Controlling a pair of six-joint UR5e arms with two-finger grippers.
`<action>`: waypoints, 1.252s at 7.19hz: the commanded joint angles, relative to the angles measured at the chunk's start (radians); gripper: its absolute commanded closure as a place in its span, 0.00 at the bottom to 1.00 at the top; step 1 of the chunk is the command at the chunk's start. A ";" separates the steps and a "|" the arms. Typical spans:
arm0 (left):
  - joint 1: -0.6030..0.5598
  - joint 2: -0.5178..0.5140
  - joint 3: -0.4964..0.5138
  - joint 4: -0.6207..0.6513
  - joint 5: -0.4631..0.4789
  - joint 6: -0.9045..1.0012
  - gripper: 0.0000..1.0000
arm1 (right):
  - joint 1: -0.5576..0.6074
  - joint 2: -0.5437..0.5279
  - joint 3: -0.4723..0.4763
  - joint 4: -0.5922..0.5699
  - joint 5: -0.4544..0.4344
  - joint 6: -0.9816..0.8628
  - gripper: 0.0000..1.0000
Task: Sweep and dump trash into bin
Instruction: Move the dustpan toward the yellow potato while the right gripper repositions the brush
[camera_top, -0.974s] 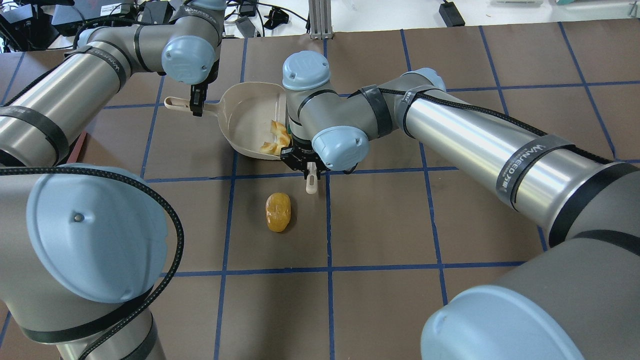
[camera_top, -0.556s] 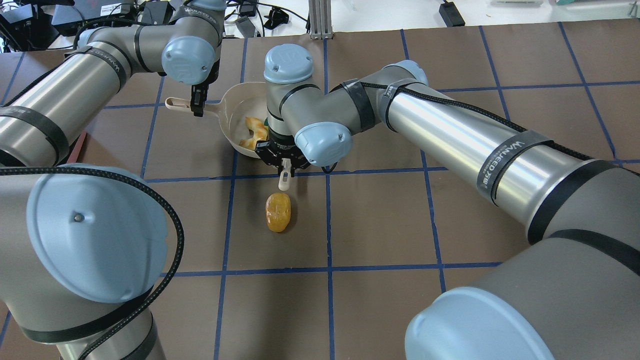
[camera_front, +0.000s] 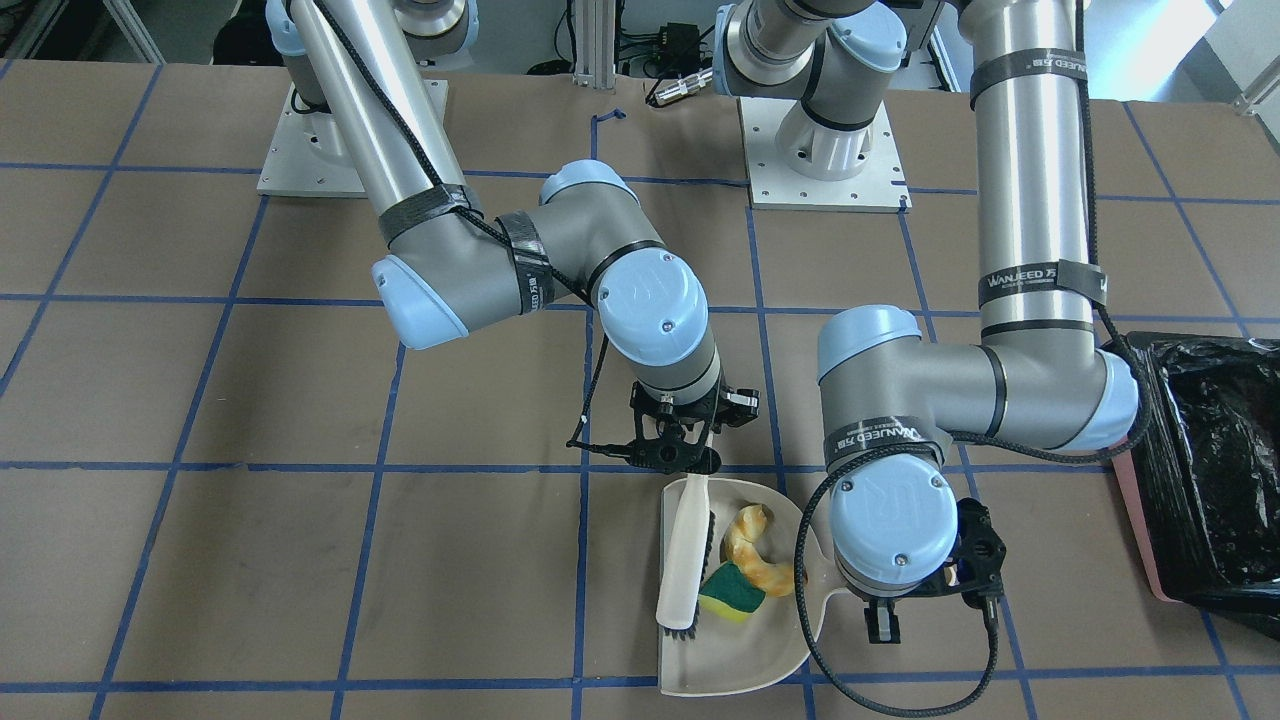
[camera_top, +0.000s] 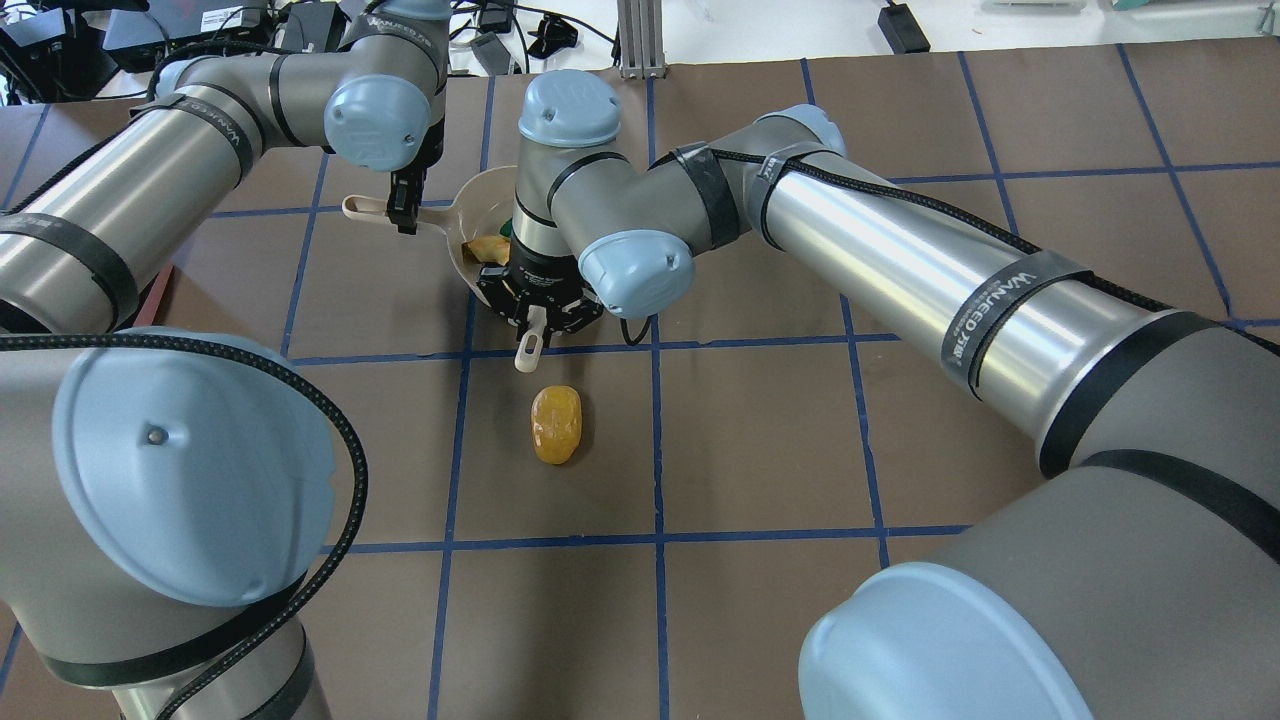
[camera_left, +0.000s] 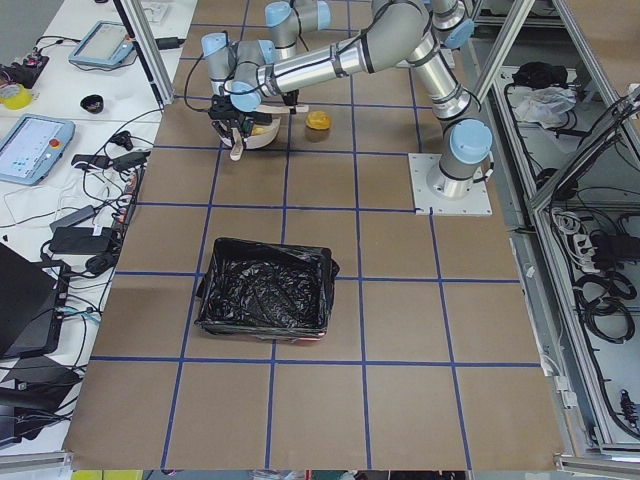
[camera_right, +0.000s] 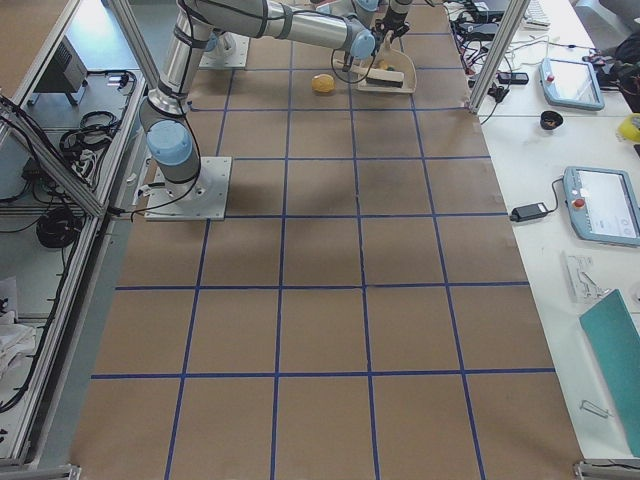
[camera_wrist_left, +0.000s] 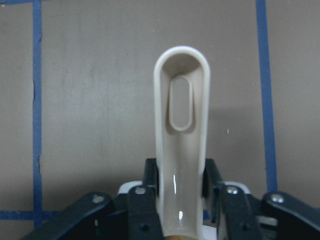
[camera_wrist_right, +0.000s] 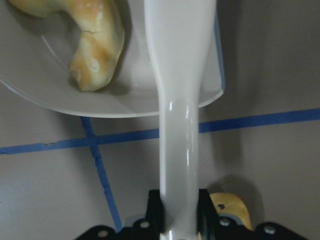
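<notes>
My left gripper (camera_top: 405, 215) is shut on the handle (camera_wrist_left: 181, 130) of the beige dustpan (camera_front: 740, 650). My right gripper (camera_top: 535, 320) is shut on the white brush's handle (camera_wrist_right: 180, 125). The brush head (camera_front: 683, 560) lies inside the pan. The tan croissant piece (camera_front: 752, 550) and the green-and-yellow sponge (camera_front: 730, 592) lie in the pan beside the bristles. The golden-brown roll (camera_top: 557, 424) lies on the table just outside the pan's mouth, close below the brush handle's end. The bin (camera_front: 1210, 470) with its black bag stands off to my left.
The brown table cover (camera_top: 760, 450) carries a blue tape grid. The two arm bases (camera_front: 820, 150) are bolted at my edge of the table. In the exterior left view the bin (camera_left: 265, 290) sits about two squares from the dustpan.
My right arm has swept the brush to the left, deeper into the dustpan, pushing the croissant and sponge further in. The pan has shifted slightly. The roll has not moved.
</notes>
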 joint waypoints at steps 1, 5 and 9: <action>0.005 0.005 -0.037 0.127 -0.121 0.129 1.00 | -0.003 -0.021 -0.001 0.101 -0.089 0.005 0.95; 0.037 0.010 -0.073 0.147 -0.186 0.232 1.00 | -0.018 -0.051 0.014 0.174 -0.229 -0.125 0.94; 0.113 0.045 -0.076 0.140 -0.202 0.292 1.00 | -0.020 -0.076 0.012 0.247 -0.316 -0.187 0.92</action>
